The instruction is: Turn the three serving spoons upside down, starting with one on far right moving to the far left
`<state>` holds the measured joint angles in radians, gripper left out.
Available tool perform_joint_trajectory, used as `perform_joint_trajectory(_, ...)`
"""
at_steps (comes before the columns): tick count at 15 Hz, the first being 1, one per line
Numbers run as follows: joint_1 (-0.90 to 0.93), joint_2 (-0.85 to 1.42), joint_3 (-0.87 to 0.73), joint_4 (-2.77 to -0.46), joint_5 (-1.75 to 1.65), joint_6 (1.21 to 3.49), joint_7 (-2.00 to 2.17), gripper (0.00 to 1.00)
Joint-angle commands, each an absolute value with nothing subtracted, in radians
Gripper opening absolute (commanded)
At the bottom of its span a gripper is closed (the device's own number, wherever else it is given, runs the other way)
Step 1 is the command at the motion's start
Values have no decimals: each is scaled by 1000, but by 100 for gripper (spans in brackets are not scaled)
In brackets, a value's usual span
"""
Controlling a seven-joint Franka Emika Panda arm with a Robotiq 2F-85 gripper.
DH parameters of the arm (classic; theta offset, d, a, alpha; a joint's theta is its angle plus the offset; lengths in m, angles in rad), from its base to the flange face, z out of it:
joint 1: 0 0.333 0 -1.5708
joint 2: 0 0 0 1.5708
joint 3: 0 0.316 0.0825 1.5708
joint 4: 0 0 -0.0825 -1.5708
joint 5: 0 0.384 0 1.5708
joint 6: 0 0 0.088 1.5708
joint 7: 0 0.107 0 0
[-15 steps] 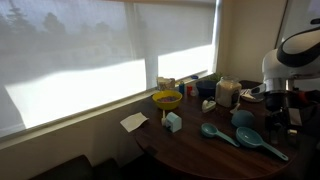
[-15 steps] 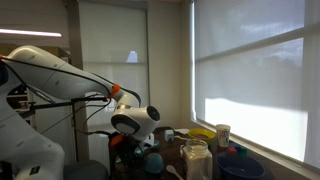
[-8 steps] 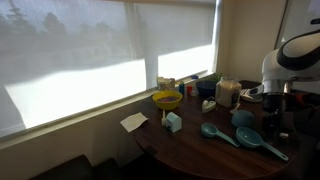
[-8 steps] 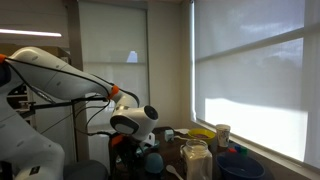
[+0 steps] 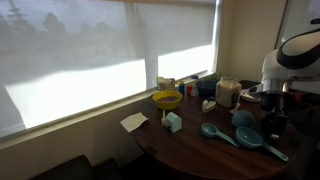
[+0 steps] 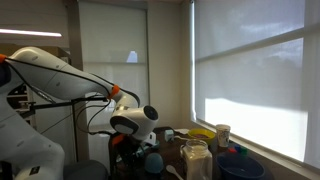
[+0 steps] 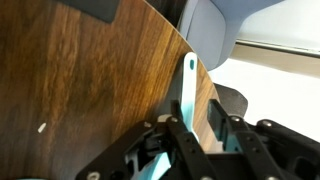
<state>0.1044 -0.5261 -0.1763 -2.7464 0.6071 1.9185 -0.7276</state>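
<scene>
Three teal serving spoons lie on the round wooden table (image 5: 190,150) in an exterior view: one on the left (image 5: 211,131), one in the middle (image 5: 249,139), and one (image 5: 243,119) further back by the arm. My gripper (image 5: 275,128) is down over the right end of the row. In the wrist view its fingers (image 7: 180,135) straddle a teal spoon handle (image 7: 190,85) that runs up toward the table edge. The gripper (image 7: 195,125) has one finger against the handle, while a narrow gap still shows at the opposite finger. In the exterior view from behind the arm, the gripper (image 6: 140,155) is mostly hidden.
A yellow bowl (image 5: 167,99), a small light-blue box (image 5: 173,122), a white paper (image 5: 134,121) and a tan container (image 5: 227,93) stand toward the window. A glass jar (image 6: 196,160) stands close to one camera. A grey chair (image 7: 215,30) lies beyond the table edge.
The jaws have closed in from wide open toward the spoon handle. The arm has sunk slightly; the spoons have not moved.
</scene>
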Motion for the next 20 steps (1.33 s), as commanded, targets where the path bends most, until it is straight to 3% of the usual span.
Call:
perform_joint_trajectory(1, 79, -518, -165, -2745, 626, 1936, -719, 3)
perform_joint_trajectory(7, 64, -520, -159, -2745, 614, 1943, -718, 0)
perform_joint_trajectory(8, 66, -523, -160, -2745, 619, 1938, -718, 26)
perform_joint_trajectory(10, 68, -527, -158, -2745, 622, 1932, -710, 32)
perform_joint_trajectory(18, 72, -533, -166, -2743, 639, 2032, -754, 88)
perform_joint_trajectory(20, 80, -528, -167, -2743, 644, 2047, -761, 99)
